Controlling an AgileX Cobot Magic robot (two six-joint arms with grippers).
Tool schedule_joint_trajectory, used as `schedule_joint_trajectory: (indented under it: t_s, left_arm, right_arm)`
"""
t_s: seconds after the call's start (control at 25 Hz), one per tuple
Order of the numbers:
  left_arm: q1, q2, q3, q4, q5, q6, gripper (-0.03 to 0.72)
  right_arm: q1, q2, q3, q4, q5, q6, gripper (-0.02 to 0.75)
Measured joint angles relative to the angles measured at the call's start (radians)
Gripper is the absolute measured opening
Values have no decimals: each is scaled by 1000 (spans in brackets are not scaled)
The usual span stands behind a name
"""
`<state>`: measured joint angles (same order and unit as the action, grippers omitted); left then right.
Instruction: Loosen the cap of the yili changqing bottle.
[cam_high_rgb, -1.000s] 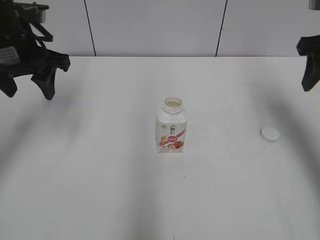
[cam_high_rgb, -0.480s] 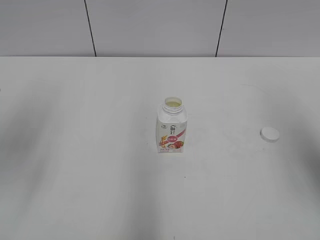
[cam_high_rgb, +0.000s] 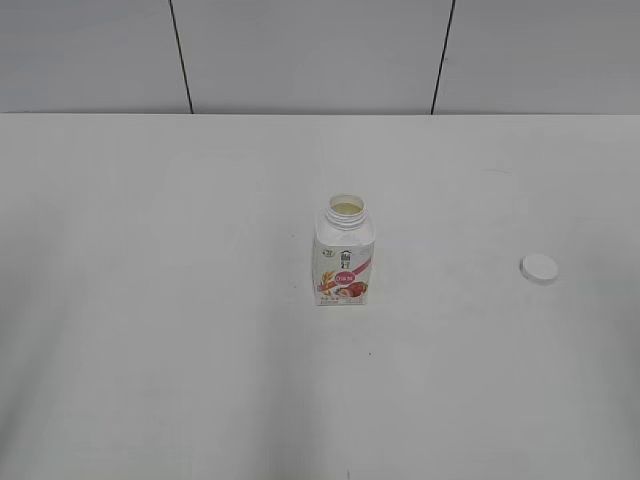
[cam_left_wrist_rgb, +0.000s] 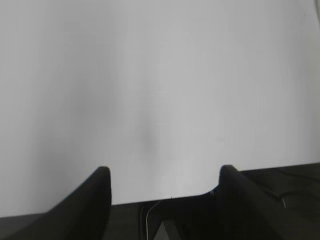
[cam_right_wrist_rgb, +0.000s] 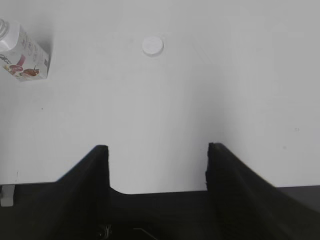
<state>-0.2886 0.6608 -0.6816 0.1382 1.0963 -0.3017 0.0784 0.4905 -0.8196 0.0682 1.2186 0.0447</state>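
Observation:
The yili changqing bottle (cam_high_rgb: 344, 253) stands upright at the middle of the white table, its neck open with no cap on it. It also shows at the top left of the right wrist view (cam_right_wrist_rgb: 22, 54). The white cap (cam_high_rgb: 539, 267) lies flat on the table to the bottle's right, apart from it, and shows in the right wrist view (cam_right_wrist_rgb: 152, 45) too. Neither arm appears in the exterior view. My left gripper (cam_left_wrist_rgb: 162, 172) is open and empty over bare table. My right gripper (cam_right_wrist_rgb: 156, 148) is open and empty, well short of the cap.
The white table (cam_high_rgb: 150, 300) runs to a grey panelled wall (cam_high_rgb: 300, 50) at the back. The table's near edge shows in both wrist views, with dark floor below it.
Both arms, visible at the left and right edges of the exterior view a second ago, have drawn out of that view. The bottle and the cap have not moved.

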Motion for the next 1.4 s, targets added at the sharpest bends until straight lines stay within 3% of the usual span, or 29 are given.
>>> schedule_joint_trajectory:
  t_s: [0.44, 0.64, 0.92, 1.4]
  left_arm:
    - [0, -501, 131, 0, -19, 26, 421]
    - [0, -658, 154, -2, -26, 59, 421]
    - [-1, -668, 157, -13, -31, 76, 421]
    - [-1, -668, 157, -31, -33, 79, 421]
  right_arm:
    - [0, -460, 241, 0, 3, -90, 484]
    - [0, -499, 257, -2, 7, -109, 482]
    - [0, -499, 295, -4, -116, -123, 482]
    - [0, -499, 306, -2, -121, -126, 482]
